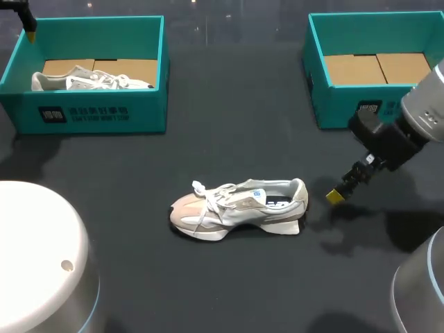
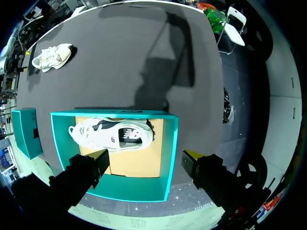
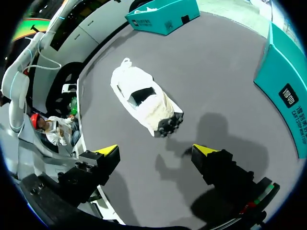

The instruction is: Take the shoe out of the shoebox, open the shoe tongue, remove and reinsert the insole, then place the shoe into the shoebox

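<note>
A white and beige shoe lies on its sole in the middle of the dark table, toe to the left, heel to the right. My right gripper hovers low just right of its heel, open and empty; in the right wrist view the shoe lies heel-first ahead of the open gripper. A second white shoe lies in the left teal shoebox. My left gripper is high over that box's far left corner, open and empty, looking down on the boxed shoe.
A second teal shoebox stands at the back right, showing only its cardboard bottom; my right arm passes just in front of it. Its side is beside my right gripper. Bare table lies in front of the shoe.
</note>
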Available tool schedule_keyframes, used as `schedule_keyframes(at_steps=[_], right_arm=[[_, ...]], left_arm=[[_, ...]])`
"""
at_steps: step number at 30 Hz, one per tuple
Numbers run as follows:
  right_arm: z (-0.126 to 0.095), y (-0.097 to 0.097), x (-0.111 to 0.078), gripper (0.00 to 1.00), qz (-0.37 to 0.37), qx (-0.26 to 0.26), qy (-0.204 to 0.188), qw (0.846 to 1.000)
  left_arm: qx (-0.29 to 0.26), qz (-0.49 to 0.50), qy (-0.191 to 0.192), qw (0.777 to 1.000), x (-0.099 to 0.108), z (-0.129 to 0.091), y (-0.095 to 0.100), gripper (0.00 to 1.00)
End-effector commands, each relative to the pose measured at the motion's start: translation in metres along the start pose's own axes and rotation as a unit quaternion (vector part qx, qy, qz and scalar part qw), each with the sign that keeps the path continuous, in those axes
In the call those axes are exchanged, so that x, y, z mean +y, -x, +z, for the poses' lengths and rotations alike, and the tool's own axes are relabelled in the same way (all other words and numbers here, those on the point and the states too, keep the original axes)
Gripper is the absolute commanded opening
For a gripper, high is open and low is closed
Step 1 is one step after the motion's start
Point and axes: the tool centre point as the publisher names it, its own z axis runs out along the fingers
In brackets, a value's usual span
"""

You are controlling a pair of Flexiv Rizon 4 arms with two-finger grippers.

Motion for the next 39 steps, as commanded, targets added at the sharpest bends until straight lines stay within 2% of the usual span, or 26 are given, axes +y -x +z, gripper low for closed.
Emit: schedule_keyframes(at_steps=[1,6,7,10,12,13,14,27,31,32,35,39], right_arm=[[0.001,-0.004,-0.008,1.00,-0.008,-0.012,0.099,0.995],[0.001,-0.004,-0.008,1.00,-0.008,-0.012,0.099,0.995],[0.001,-0.003,-0.009,1.00,-0.028,-0.033,0.113,0.993],[0.001,0.001,-0.012,1.00,-0.083,-0.053,0.159,0.982],[0.001,0.005,-0.016,1.00,-0.135,-0.047,0.195,0.970],[0.001,0.008,-0.018,1.00,-0.142,-0.055,0.196,0.969],[0.003,0.012,-0.019,1.00,-0.180,-0.051,0.181,0.966],[0.003,0.012,-0.019,1.00,-0.180,-0.051,0.181,0.966],[0.012,0.029,-0.027,1.00,-0.222,-0.068,0.234,0.944],[0.015,0.034,-0.029,1.00,-0.220,-0.063,0.239,0.944],[0.028,0.044,-0.030,1.00,-0.233,-0.071,0.235,0.941],[0.028,0.044,-0.030,1.00,-0.233,-0.071,0.235,0.941]], left_arm=[[0.001,0.001,0.001,1.000,-0.001,0.000,-0.001,1.00],[0.001,0.001,0.001,1.000,-0.001,0.000,-0.001,1.00],[0.001,0.001,0.001,1.000,-0.001,0.000,-0.001,1.00],[0.001,0.001,0.001,1.000,-0.001,0.000,-0.001,1.00],[0.001,0.001,0.001,1.000,-0.001,0.000,-0.001,1.00],[0.001,0.001,0.001,1.000,-0.001,0.000,-0.001,1.00],[0.001,0.001,0.001,1.000,-0.001,0.000,-0.001,1.00],[0.001,0.001,0.001,1.000,-0.001,0.000,-0.001,1.00],[0.001,0.001,0.001,1.000,-0.001,0.000,-0.001,1.00],[0.001,0.001,0.001,1.000,-0.001,0.000,-0.001,1.00],[0.001,0.001,0.001,1.000,-0.001,0.000,-0.001,1.00],[0.001,0.001,0.001,1.000,-0.001,0.000,-0.001,1.00]])
